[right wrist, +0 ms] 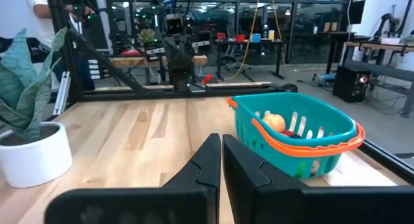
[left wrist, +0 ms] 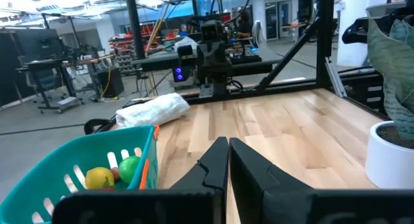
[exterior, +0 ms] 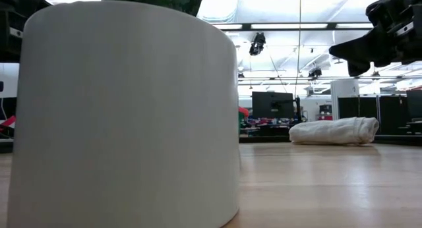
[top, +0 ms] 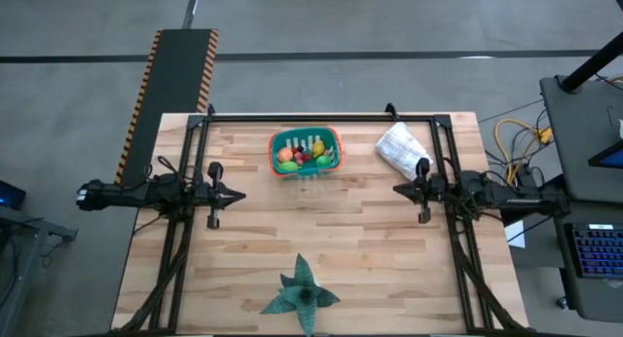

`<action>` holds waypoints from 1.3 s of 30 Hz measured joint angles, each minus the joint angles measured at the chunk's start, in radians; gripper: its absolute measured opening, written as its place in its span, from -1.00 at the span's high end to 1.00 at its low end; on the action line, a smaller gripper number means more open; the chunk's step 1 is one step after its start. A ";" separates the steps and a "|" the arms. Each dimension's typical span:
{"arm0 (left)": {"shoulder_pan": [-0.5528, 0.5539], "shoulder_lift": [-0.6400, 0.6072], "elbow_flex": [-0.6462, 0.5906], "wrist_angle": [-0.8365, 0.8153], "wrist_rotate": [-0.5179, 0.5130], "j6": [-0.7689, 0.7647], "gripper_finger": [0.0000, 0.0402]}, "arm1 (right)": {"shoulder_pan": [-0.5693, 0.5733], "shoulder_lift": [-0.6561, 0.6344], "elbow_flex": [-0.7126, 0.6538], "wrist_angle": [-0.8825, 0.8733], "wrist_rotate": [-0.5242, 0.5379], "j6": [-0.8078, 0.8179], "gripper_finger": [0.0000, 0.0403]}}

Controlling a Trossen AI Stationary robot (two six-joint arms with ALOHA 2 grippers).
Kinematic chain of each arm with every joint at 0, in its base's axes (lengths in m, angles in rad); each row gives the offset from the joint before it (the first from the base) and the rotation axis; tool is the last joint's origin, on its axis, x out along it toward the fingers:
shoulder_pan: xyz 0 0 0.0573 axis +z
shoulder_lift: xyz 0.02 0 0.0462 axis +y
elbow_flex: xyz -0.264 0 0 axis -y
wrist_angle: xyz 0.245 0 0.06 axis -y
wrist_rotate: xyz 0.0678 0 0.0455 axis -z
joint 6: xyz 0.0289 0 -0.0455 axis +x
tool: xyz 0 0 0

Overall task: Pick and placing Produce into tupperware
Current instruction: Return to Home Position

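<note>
Left gripper [top: 232, 194]: fingers pressed together on nothing, parked at centre-left of the high view, pointing inward across the table [top: 321, 235]. Right gripper [top: 401, 189]: likewise closed and empty, at centre-right, facing its twin. Both well apart from the tupperware [top: 274, 154], which sits in the upper middle of the frame, between the two arms and beyond their tips. Judged a rest pose: symmetric, clear of the tub, jaws closed because there is nothing to carry.

Inside the tub, a heap of produce [top: 304, 159], with orange, red, yellow and green pieces together and none seen loose on the boards. From the left wrist, a yellow piece [left wrist: 98, 178] and a green one [left wrist: 129, 166] showing behind the slotted wall. From the right wrist, a pale peach-coloured one [right wrist: 274, 122] near the orange rim. Task judged as good as finished.

Farther out: folded white cloth [top: 401, 149] just right of the tub, near the right arm. Star-leafed plant [top: 300, 292] at bottom middle, its white pot [exterior: 125, 116] filling most of the low view. Apparently no part of the job, and out of both arms' way.
</note>
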 joint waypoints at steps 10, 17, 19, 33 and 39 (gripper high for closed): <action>0.000 0.005 0.000 -0.006 0.022 0.000 1.00 | -0.003 0.000 0.000 -0.003 -0.023 0.010 0.96; 0.000 0.014 -0.001 -0.009 0.047 0.003 1.00 | -0.002 0.000 0.000 -0.005 -0.078 -0.011 0.96; 0.000 0.014 -0.001 -0.008 0.047 0.010 1.00 | -0.002 0.001 0.000 -0.005 -0.078 -0.027 0.96; 0.000 0.015 -0.005 0.042 0.045 0.002 1.00 | -0.002 0.006 0.000 -0.003 -0.078 -0.032 0.96; 0.000 0.016 -0.005 0.043 0.045 0.002 1.00 | -0.002 0.006 0.000 -0.003 -0.078 -0.032 0.96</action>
